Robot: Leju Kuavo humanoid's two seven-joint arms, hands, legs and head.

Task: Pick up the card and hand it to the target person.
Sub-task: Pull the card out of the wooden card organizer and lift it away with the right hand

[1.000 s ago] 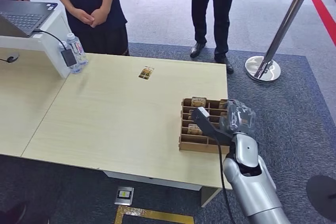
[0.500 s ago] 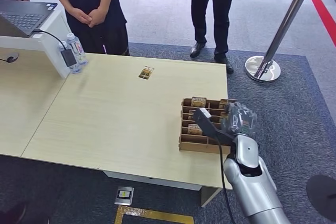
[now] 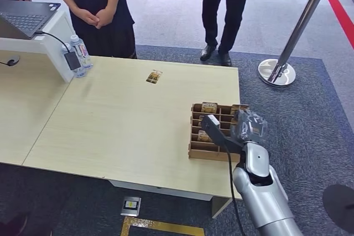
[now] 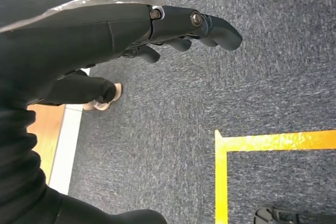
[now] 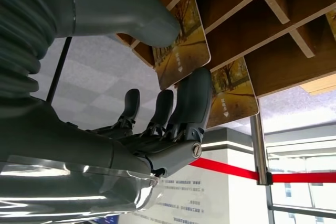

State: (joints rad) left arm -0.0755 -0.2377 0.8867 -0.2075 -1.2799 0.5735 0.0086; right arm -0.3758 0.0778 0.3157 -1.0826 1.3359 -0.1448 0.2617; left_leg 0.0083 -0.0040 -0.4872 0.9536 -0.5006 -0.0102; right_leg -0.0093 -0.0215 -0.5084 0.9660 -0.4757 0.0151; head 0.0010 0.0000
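Your right robot hand (image 5: 158,103) pinches a glossy autumn-tree printed card (image 5: 183,43) in the slotted wooden tray (image 3: 199,148) at the tabletop's (image 3: 125,120) four o'clock; its thin grip may slip, or drag the neighbouring card (image 5: 231,95) out.

The right hand (image 3: 249,125) covers the near right corner of the wooden card rack (image 3: 200,148), so the compartments beneath it are hidden in the head view. In the right wrist view, the thumb (image 5: 130,22) hides one corner of a card (image 5: 184,43) and a finger (image 5: 194,100) overlaps its other edge; whether they press it cannot be told. A second card (image 5: 231,95) just beyond is partly behind that finger. Far from the hand, a loose card (image 3: 154,77) on the table is too small to read. Both standing people (image 3: 95,9) are cut off by the picture's upper edge. The left hand (image 4: 118,35) is cut off at the wrist view's edge.
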